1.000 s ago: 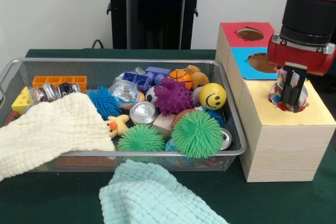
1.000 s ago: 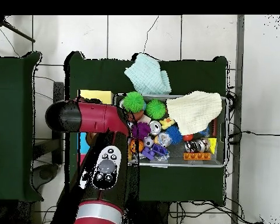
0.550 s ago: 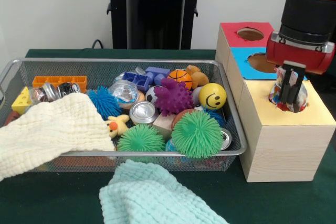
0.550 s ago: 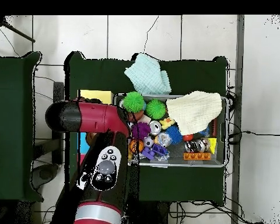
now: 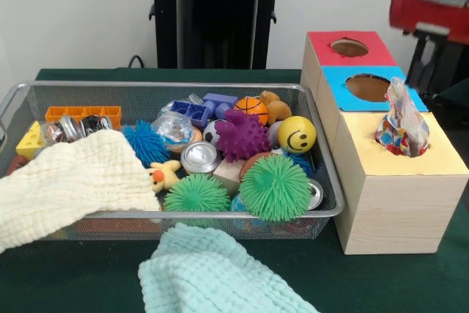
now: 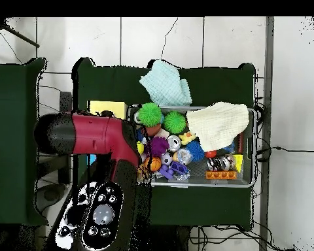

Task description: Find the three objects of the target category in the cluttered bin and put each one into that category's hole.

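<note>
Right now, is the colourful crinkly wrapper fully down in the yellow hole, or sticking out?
Sticking out. The colourful crinkly wrapper stands upright in the hole of the yellow-topped wooden box, most of it above the rim, with nothing holding it.

A crinkled, multicoloured plastic wrapper (image 5: 401, 124) is sticking upright out of the round hole in the yellow top of the wooden box (image 5: 396, 199).
</note>
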`<state>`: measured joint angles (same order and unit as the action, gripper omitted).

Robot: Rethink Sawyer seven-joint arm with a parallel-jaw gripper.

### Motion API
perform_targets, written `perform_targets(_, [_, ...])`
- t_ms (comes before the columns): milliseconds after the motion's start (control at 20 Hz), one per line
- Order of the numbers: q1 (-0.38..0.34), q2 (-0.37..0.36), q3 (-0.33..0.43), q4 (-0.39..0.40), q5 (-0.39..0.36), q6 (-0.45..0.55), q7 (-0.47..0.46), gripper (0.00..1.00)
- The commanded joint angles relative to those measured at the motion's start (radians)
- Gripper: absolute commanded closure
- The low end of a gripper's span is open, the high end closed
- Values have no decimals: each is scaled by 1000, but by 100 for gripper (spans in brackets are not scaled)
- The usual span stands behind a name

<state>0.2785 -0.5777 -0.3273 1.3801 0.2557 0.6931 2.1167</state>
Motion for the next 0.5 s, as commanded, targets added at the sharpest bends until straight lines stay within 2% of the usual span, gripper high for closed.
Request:
perform_targets(50, [1, -71, -5, 13, 27, 182, 232, 100])
perform_targets(200, [-3, -51, 13, 45, 34, 154, 230, 100])
perform_targets(500, [-10, -2, 40, 93, 31, 8, 216, 100])
